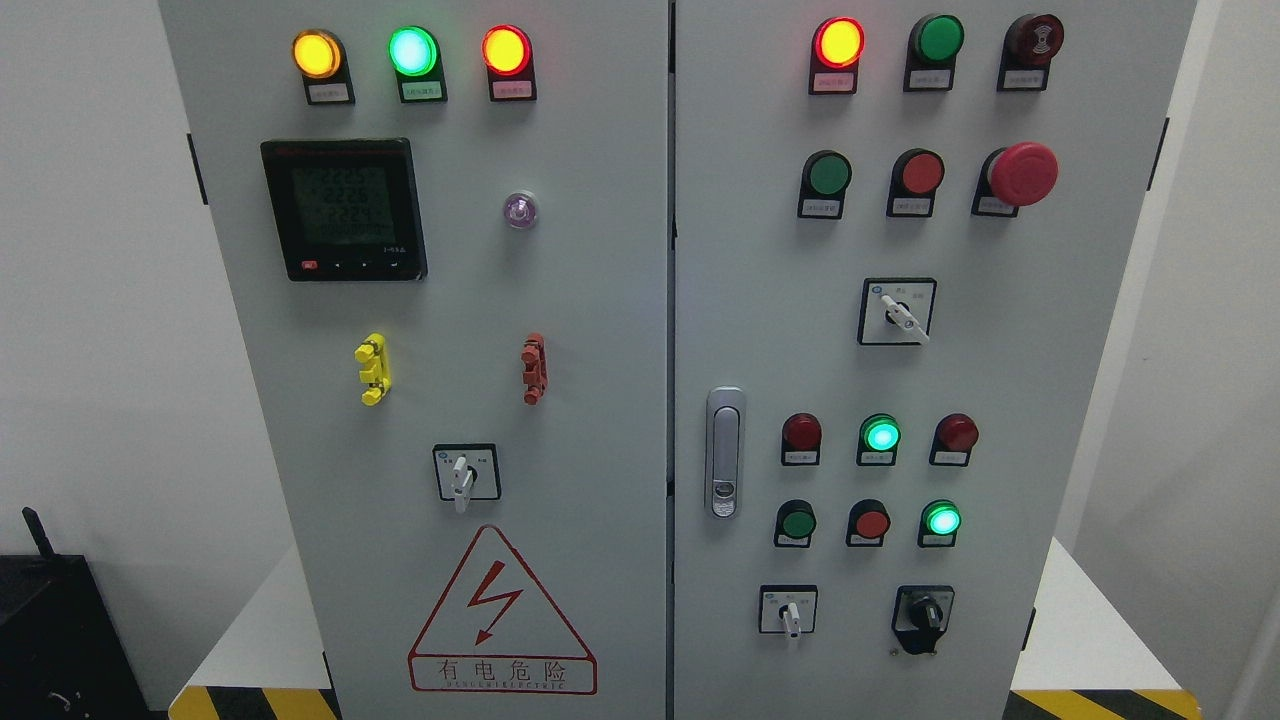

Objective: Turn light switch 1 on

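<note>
A grey electrical cabinet with two doors fills the head view. The left door (pixel 420 400) carries a rotary switch (pixel 464 474) with its white handle pointing straight down. The right door (pixel 1000 380) carries a rotary switch (pixel 897 312) near its middle with the handle turned down-right. A third white-handled switch (pixel 789 611) and a black knob switch (pixel 923 615) sit at the bottom. I cannot tell which one is numbered 1. Neither of my hands shows in the frame.
Lit yellow (pixel 317 54), green (pixel 412 50) and red (pixel 506 49) lamps top the left door, above a digital meter (pixel 343 209). A red mushroom stop button (pixel 1022 174) and a door handle (pixel 725 452) are on the right door. A black box (pixel 50 640) stands lower left.
</note>
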